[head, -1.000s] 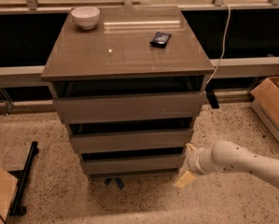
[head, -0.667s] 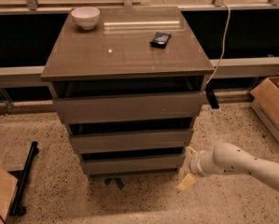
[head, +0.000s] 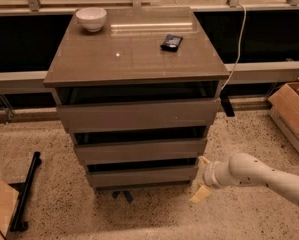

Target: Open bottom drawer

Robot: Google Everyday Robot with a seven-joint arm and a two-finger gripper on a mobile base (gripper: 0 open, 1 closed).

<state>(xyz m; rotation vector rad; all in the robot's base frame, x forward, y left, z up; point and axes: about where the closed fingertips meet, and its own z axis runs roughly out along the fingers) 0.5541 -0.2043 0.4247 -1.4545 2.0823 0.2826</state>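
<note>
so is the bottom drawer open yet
Shut: the bottom drawer shows no interior, its front not pulled out. The gripper is open by its right end.

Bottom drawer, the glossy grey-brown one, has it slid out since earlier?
No. The bottom drawer lines up under the middle drawer front as before; the gripper hangs by its right end.

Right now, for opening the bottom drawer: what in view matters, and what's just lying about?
Job:
- bottom drawer, lowest front
- tool, open, low beside that drawer's right end

Lying about:
- white bowl and dark packet on the cabinet top
- cardboard box, right
- black bar on the floor, left
</note>
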